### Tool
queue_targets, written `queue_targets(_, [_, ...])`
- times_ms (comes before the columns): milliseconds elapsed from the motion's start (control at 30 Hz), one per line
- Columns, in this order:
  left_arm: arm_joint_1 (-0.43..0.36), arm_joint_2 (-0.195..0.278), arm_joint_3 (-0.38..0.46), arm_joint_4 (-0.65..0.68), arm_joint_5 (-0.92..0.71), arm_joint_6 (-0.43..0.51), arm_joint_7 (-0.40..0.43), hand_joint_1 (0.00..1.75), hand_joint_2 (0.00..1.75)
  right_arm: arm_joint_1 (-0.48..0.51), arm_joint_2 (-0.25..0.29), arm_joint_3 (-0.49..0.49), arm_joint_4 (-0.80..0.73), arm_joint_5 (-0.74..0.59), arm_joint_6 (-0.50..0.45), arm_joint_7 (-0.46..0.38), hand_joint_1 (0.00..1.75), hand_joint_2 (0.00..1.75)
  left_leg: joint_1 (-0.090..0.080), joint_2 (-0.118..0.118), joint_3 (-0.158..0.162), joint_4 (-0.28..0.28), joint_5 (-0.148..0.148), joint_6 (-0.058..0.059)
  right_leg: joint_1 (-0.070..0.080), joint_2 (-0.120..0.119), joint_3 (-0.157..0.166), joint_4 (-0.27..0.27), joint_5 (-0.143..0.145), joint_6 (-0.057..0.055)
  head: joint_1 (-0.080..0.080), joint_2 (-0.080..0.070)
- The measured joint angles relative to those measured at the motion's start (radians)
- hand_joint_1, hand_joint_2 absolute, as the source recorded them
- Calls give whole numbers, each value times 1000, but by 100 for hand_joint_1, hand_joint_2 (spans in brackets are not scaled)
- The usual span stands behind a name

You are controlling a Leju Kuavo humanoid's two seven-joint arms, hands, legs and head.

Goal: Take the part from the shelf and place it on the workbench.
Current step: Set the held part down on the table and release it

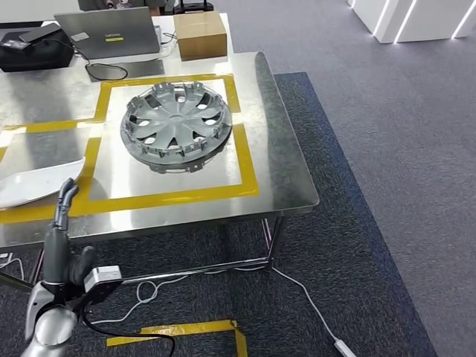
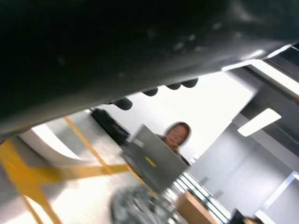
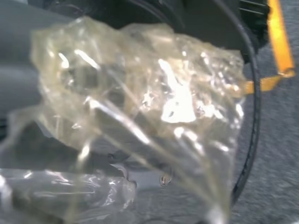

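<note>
Closest to me, my left hand [image 1: 62,223] is raised at the near left edge of the workbench [image 1: 280,178], fingers loosely extended, holding nothing. Further in, the part [image 1: 175,125], a grey wheel cover, lies flat inside the yellow tape square [image 1: 247,160]. I judge the placing done. My right wrist view is blurred by crinkled plastic film [image 3: 141,107]; I cannot tell that hand's state.

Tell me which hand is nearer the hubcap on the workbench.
Left. The left hand is raised at the workbench's front edge, short of the hubcap. The right hand's place relative to it cannot be told; the right wrist view shows crinkled plastic wrap over floor.
</note>
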State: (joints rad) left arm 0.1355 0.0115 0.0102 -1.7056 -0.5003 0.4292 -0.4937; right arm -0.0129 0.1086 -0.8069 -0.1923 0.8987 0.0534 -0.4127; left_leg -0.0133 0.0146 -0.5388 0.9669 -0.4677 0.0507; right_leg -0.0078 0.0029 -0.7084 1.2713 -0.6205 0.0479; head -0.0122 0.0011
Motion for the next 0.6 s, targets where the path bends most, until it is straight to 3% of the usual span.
queue_targets(67, [13, -15, 70, 14, 18, 21, -25, 0, 0, 0, 0, -5, 0, 1, -1, 3, 0, 0, -5, 0, -36, 3, 26, 0, 1, 0, 39, 19, 41, -4, 0, 0])
queue_targets(100, [17, -24, 107, 26, 25, 32, -37, 0, 0, -1, 0, -7, 0, 2, -1, 4, 0, 0, -8, 0, -52, 5, 38, -1, 4, 0, 85, -25, 70, -11, 0, 0])
queue_targets(133, [19, -33, 147, 41, 35, 40, -47, 0, 0, -1, -1, -9, -1, 3, -2, 6, 0, 0, -10, 0, -64, 7, 48, -3, 8, 0, 149, -99, 82, -21, -1, 0])
queue_targets(200, [18, -51, 229, 82, 53, 51, -68, 0, 0, -4, -3, -13, -4, 5, -2, 8, 0, 0, -13, 1, -78, 13, 68, -8, 18, 0, 276, -269, 61, -39, 0, 0])
queue_targets(233, [15, -58, 268, 109, 58, 54, -77, 0, 0, -5, -4, -16, -5, 6, -2, 10, 0, 0, -14, 2, -81, 13, 79, -12, 22, 0, 310, -323, 47, -45, 0, 0])
queue_targets(267, [11, -63, 305, 138, 60, 56, -86, 0, 0, -5, -4, -18, -5, 7, -2, 12, 0, 0, -14, 3, -84, 12, 90, -16, 23, 0, 320, -349, 45, -48, 1, 0])
queue_targets(300, [8, -67, 342, 169, 60, 57, -94, 0, 0, -4, -1, -21, -3, 7, -1, 13, 0, 0, -13, 2, -88, 11, 97, -21, 21, -1, 313, -353, 52, -53, 2, 0])
queue_targets(333, [5, -71, 375, 201, 60, 56, -101, 0, 0, -3, 1, -23, -2, 8, -1, 15, 0, 0, -11, -1, -94, 15, 86, -29, 19, -3, 302, -354, 64, -60, 2, 0])
queue_targets(367, [4, -73, 405, 230, 60, 54, -108, 0, 0, -2, 3, -24, -1, 8, -1, 16, 0, 0, -8, -5, -103, 36, 53, -38, 16, -6, 288, -356, 78, -67, 2, 0])
queue_targets(433, [3, -77, 452, 277, 61, 51, -114, 0, 0, -1, 4, -28, 0, 8, -1, 17, 0, 0, 2, -10, -128, 132, -56, -56, 13, -9, 254, -355, 106, -75, 0, 0])
queue_targets(467, [1, -80, 468, 293, 61, 51, -114, 0, 0, -1, 4, -30, 0, 8, -1, 17, 0, 0, 9, -10, -139, 200, -101, -64, 12, -10, 238, -352, 119, -74, -1, 0])
queue_targets(500, [0, -82, 481, 307, 61, 50, -115, 0, 0, -1, 4, -31, 0, 8, -1, 17, 0, 0, 14, -10, -145, 259, -122, -70, 10, -10, 221, -348, 132, -72, -1, 0])
queue_targets(533, [-2, -85, 491, 319, 57, 49, -112, 0, 0, -1, 4, -33, 0, 8, -1, 17, 0, 0, 21, -10, -139, 297, -113, -77, 8, -11, 201, -340, 144, -67, -1, 0])
queue_targets(567, [-4, -88, 500, 330, 49, 45, -101, 0, 0, -1, 5, -33, 0, 8, 0, 17, 0, 0, 27, -10, -120, 305, -84, -84, 4, -12, 179, -331, 155, -62, 0, 0])
queue_targets(600, [-7, -90, 508, 342, 37, 40, -81, 0, 0, -1, 5, -33, 0, 8, 0, 18, 0, 0, 33, -10, -85, 277, -51, -92, -1, -13, 155, -319, 164, -55, 0, 0])
